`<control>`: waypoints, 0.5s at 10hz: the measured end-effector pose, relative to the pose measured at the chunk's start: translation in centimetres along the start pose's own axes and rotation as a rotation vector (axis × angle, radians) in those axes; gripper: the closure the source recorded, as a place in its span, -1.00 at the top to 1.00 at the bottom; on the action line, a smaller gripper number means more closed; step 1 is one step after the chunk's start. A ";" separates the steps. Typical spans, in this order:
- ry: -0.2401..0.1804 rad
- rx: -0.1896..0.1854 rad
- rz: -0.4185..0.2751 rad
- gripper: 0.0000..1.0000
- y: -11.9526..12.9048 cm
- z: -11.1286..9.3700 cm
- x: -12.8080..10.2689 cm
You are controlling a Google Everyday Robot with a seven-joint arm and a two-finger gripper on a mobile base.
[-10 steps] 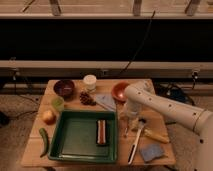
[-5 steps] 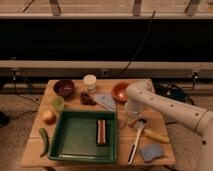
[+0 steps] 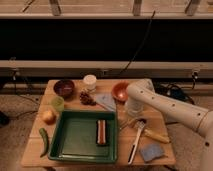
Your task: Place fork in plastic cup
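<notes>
The plastic cup (image 3: 57,103) is a small translucent light-green tumbler. It stands upright near the table's left side, just beyond the green tray's far left corner. The fork (image 3: 126,123) looks like a thin pale utensil lying on the table right of the tray. My white arm reaches in from the right and bends down. My gripper (image 3: 131,113) hangs at its end, right of the tray's far right corner and just above the fork. I cannot tell whether it touches the fork. The cup is far to the gripper's left, across the tray.
The green tray (image 3: 75,145) holds a brown bar (image 3: 101,132). At the back stand a dark bowl (image 3: 64,87), a white lidded jar (image 3: 90,81) and an orange bowl (image 3: 120,91). A dish brush (image 3: 135,142), a yellow stick (image 3: 156,135) and a blue sponge (image 3: 150,151) lie at the right.
The arm has hardly moved. The gripper stays over the same spot right of the tray, and nothing on the table has shifted.
</notes>
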 end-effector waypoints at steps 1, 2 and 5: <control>0.000 0.008 -0.006 -1.00 -0.1 -0.4 -0.1; -0.001 0.013 -0.012 -1.00 -0.2 -0.8 -0.2; 0.004 0.029 -0.023 -1.00 -0.4 -1.8 -0.2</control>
